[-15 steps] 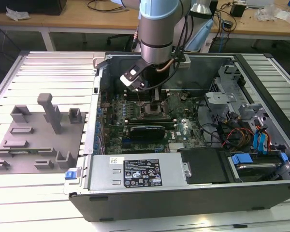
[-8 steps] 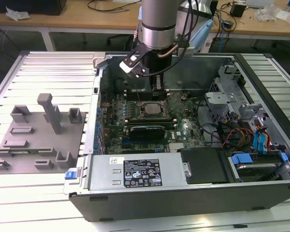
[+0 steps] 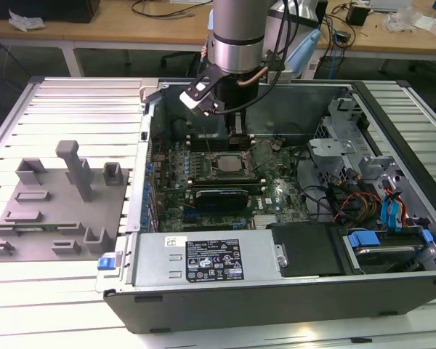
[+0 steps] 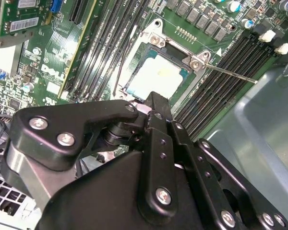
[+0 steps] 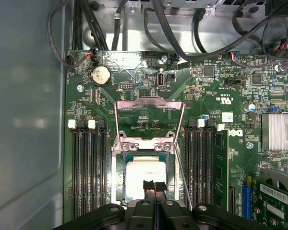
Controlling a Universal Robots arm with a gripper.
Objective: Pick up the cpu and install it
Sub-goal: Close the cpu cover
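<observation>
Now, exterior view: the gripper (image 3: 236,134) is hanging inside the open computer case (image 3: 276,305), at 12 o'clock from the socket (image 3: 229,163).
Second wrist view: the cpu (image 4: 156,79) is lying flat in the socket.
First wrist view: the fingers (image 5: 148,185) are pressing together, gripping nothing, their tips hovering over the cpu's edge.

The arm (image 3: 236,36) reaches in from the top centre of the frame, its gripper (image 3: 237,137) hanging inside the open computer case (image 3: 276,305), just above the motherboard (image 3: 276,193). A grey power supply (image 3: 203,260) lies at bottom centre; a grey moulded tray (image 3: 51,218) sits at left on the slatted table (image 3: 73,94)
</observation>
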